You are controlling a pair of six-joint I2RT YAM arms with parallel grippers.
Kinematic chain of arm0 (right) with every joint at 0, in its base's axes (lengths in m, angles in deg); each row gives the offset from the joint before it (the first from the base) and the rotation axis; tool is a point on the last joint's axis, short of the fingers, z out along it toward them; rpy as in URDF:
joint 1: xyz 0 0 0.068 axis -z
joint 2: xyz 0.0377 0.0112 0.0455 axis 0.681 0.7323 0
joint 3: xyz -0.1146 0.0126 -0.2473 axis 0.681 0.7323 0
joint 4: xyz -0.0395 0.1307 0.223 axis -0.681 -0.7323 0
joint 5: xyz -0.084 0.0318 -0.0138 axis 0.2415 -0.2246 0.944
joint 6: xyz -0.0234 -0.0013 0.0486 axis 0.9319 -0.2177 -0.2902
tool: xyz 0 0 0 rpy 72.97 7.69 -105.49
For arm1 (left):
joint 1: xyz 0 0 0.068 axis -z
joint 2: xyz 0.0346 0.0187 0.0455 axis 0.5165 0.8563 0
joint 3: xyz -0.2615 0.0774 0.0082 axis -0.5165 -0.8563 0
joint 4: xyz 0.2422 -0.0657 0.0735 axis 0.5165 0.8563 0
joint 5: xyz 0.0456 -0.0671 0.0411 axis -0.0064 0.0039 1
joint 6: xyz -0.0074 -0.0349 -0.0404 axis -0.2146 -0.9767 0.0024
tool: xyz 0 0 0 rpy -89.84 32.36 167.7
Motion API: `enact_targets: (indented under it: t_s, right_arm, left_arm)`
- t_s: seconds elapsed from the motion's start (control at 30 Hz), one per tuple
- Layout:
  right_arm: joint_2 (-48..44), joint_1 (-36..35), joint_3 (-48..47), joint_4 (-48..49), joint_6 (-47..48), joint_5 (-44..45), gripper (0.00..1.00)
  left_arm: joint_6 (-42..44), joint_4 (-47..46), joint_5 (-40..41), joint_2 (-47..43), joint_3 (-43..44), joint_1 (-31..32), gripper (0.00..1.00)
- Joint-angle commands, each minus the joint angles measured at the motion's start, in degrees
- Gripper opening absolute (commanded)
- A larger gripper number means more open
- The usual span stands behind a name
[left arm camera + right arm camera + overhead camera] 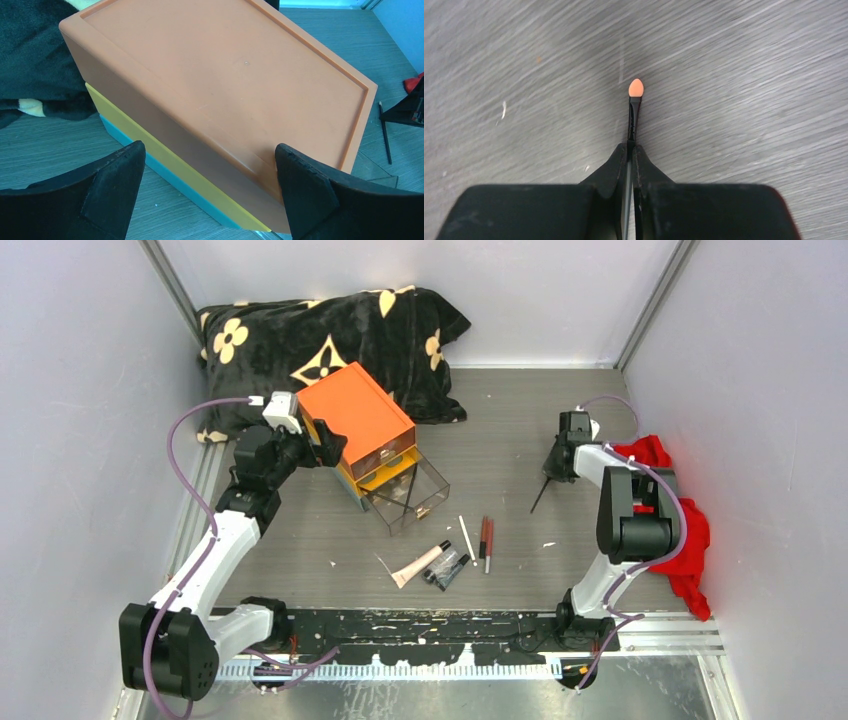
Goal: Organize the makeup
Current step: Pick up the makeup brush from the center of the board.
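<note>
Right gripper [630, 150]: jaws together, clamped on a thin black applicator [633, 117], orange sponge tip pointing out ahead over bare table [749, 75]. In the top view it sits far right near the red cloth [690, 530], well apart from everything else. Left gripper [207, 165]: fingers wide apart, straddling the orange box [225, 75]; can't tell if the pads touch it, looks like bracing. Step in hand, my read: one item picked, being carried for stowing. The box's lowest clear drawer [415, 490] is pulled out towards the middle of the table; contents of any drawer not readable from here. Next move needs the right arm to swing left and drop the applicator tip-first into that drawer, left arm holding the box steady. Not yet stowed, between box and arm bases: pinkish tube [420, 564], black tube [447, 569] touching it, white stick [466, 538], red pencils [486, 538].
</note>
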Motion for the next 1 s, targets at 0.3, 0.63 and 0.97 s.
enact_targets:
  t_s: [0.3, 0.63, 0.97]
  right_arm:
    - [-6.44, -8.23, -9.97, -13.17, 8.39, -10.52, 0.01]
    - [-9.73, -15.56, -20.23, -21.95, 10.72, -12.19, 0.01]
    - [-12.91, -22.94, -28.05, -24.19, 5.82, -19.16, 0.01]
  left_arm:
    - [1.57, 4.04, 1.45, -0.87, -0.06, -0.60, 1.00]
    - [1.61, 4.88, 1.69, -0.98, 0.49, -0.62, 1.00]
    - [1.40, 4.87, 1.62, -0.76, 0.87, -0.56, 1.00]
